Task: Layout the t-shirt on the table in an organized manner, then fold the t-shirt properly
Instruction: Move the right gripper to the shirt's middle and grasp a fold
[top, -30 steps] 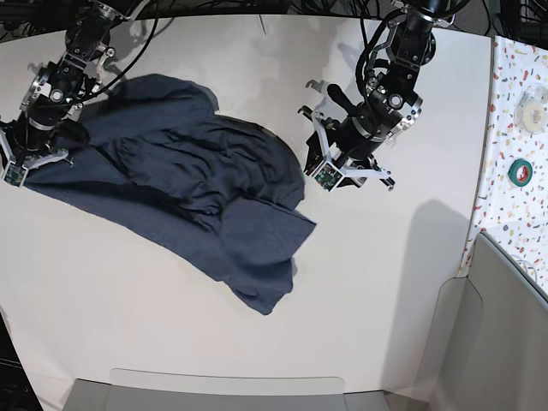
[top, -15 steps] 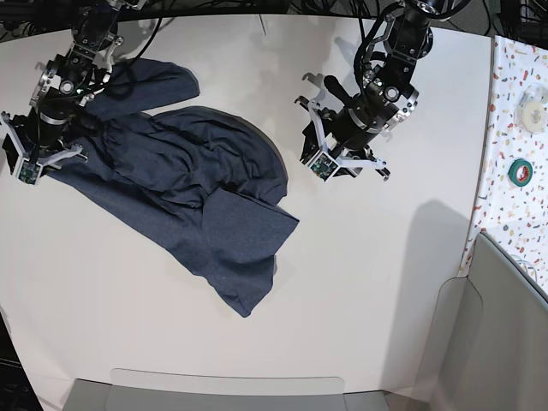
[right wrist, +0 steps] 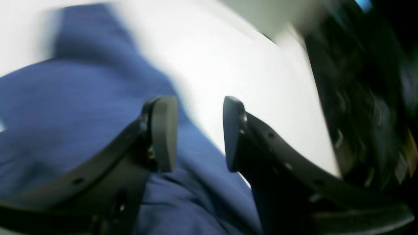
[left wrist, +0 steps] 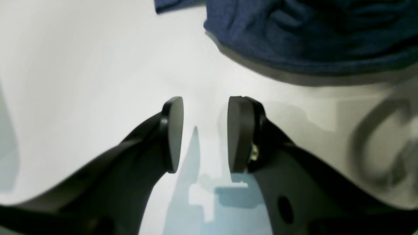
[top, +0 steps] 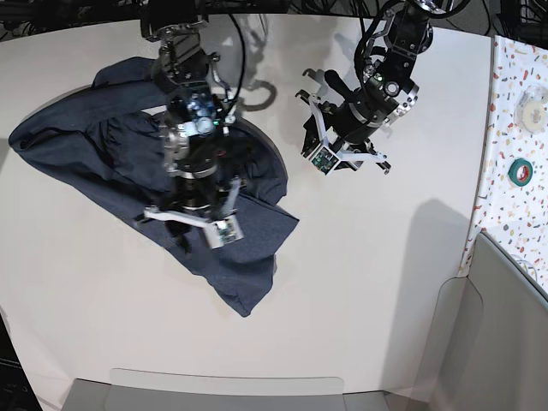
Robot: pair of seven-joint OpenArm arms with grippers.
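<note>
A robotics laboratory test cell, as I view it remotely. Two black cabled arms reach over a bare white worktop (top: 377, 282); beyond the left tool (top: 341, 160), on its far side from the right tool (top: 195, 224), runs a speckled side strip (top: 514, 128) carrying a green tape roll (top: 520, 172). Translucent guard panels (top: 497, 334) border the worktop's near corner.
</note>
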